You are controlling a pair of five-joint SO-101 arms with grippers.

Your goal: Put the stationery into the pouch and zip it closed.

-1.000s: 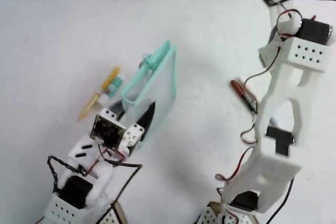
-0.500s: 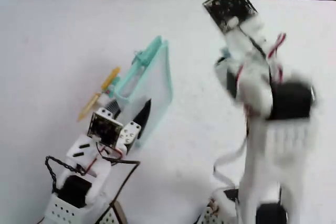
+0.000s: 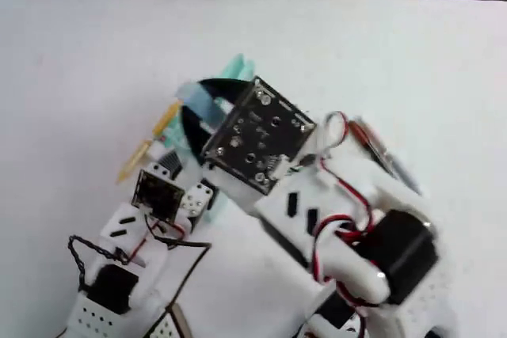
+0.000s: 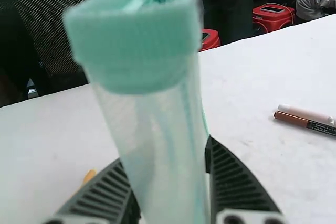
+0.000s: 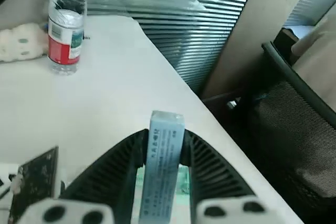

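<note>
My left claw (image 4: 165, 156) pinches the mint pouch (image 4: 139, 45), standing it upright on the table (image 4: 252, 77). My right claw (image 5: 165, 132) clamps a pale blue bar (image 5: 164, 171), perhaps an eraser, over the pouch. Beyond lie two pens (image 4: 304, 119).

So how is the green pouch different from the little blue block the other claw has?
The pouch is mint green with see-through sides; the blue block is solid pale blue with print on it. The pouch sticks out far past the fingers of the left gripper; the blue block pokes only a little past those of the right gripper. What they share: each is pinched between a gripper's two fingers.
</note>
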